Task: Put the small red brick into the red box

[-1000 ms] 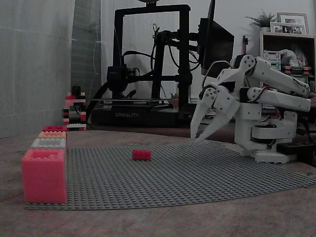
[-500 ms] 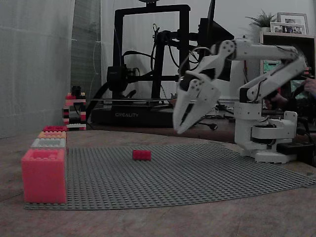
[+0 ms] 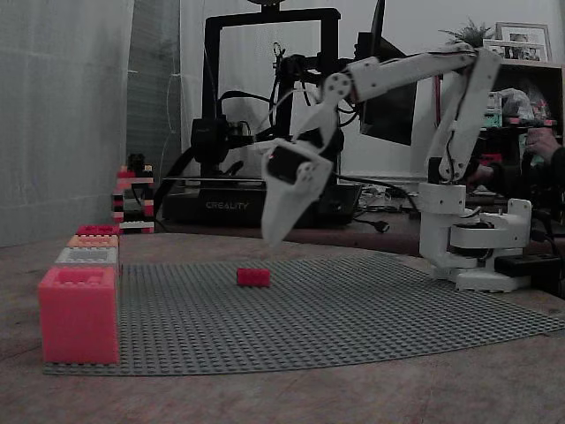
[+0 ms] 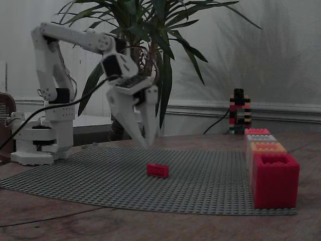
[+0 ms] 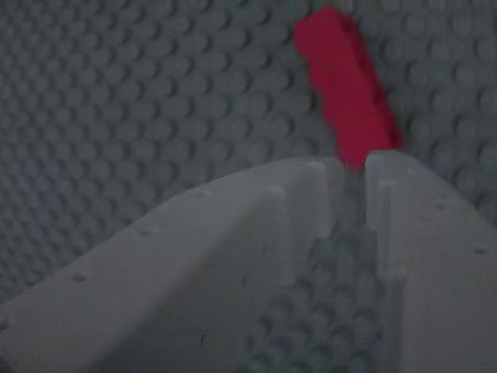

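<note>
The small red brick (image 3: 253, 276) (image 4: 157, 170) lies alone on the grey studded baseplate (image 3: 371, 309) (image 4: 90, 175). In the wrist view the brick (image 5: 345, 85) shows just beyond my fingertips. My white gripper (image 3: 269, 238) (image 4: 145, 143) (image 5: 354, 177) hangs above the plate, pointing down, a little above and beside the brick, not touching it. Its fingers are shut with nothing between them. The red box (image 3: 97, 230) (image 4: 257, 131) is the far end of a row of boxes at the plate's edge.
The same row holds a grey box (image 3: 86, 256) (image 4: 261, 138), a pale orange box (image 3: 93, 241) (image 4: 267, 147) and a bright pink-red box (image 3: 78, 314) (image 4: 275, 179). A red-and-black brick tower (image 3: 132, 196) (image 4: 239, 111) stands beyond. A 3D printer (image 3: 265, 115) stands behind the plate.
The arm has stretched out from near its base, carrying the gripper across the plate towards the brick. The brick has not moved.
</note>
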Controlling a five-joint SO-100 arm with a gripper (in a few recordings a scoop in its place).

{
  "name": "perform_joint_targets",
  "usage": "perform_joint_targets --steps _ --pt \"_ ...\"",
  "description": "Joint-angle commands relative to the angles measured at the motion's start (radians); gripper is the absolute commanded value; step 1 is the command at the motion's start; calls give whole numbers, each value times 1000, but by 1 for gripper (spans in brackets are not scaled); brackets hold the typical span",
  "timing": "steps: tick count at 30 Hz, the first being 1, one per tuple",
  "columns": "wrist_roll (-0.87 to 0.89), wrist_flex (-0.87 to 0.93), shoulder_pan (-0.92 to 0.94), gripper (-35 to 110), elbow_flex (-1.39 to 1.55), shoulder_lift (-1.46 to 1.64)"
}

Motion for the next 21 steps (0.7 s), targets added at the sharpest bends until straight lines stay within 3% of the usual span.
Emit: perform_joint_targets --steps 1,21 --pt "-80 12 51 0 -121 -60" --pt "-117 -54 44 22 -158 -192"
